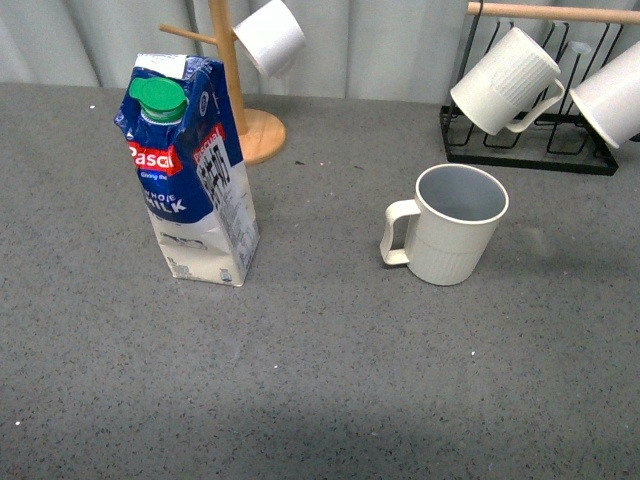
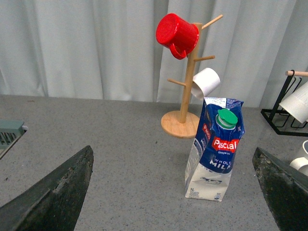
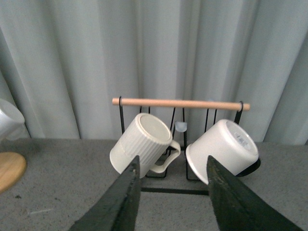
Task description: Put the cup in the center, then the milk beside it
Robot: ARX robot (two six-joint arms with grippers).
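Nearest the front camera: bare middle stretch of dark grey speckled tabletop [image 1: 320, 340], i.e. the center. Just beyond it and a little right: large cream mug with ribbed lower half [image 1: 455, 225], upright, mouth up, loop handle pointing left. Reads as cup step done, or near enough.

Well apart to the left: tall blue-and-white milk carton with green screw cap [image 1: 190, 170], upright, long axis vertical with a slight lean. Not yet beside the mug. Behind it, a wooden mug tree [image 2: 185, 96] carrying a red mug [image 2: 176, 29] and a small white cup [image 2: 206, 83], clear of the likely path.

Neither arm in the front view.

Left gripper [image 2: 172, 150]: fingers spread wide, nothing held. Carton ahead of it, inside the span of the two fingers but offset toward the finger on the mug side.

Right gripper [image 3: 172, 159]: partly open, also empty, aimed at the black wire rack with wooden bar [image 3: 178, 102]. Hanging there: another ribbed cream mug [image 3: 142, 144] and a smooth white mug [image 3: 221, 149]. Carton nowhere in that view.

Judgement: left arm nearer, so milk goes to the left arm. Key relation: carton forward of the left fingers and off-centre, so probably a sideways shift toward the mug side first, then advance and close across the carton's body. After that, carry right.

Watch the handle: it sticks out on the carton's side, so the set-down spot must clear it or risk nudging the cup. Tall narrow box, likely to tip if clipped.
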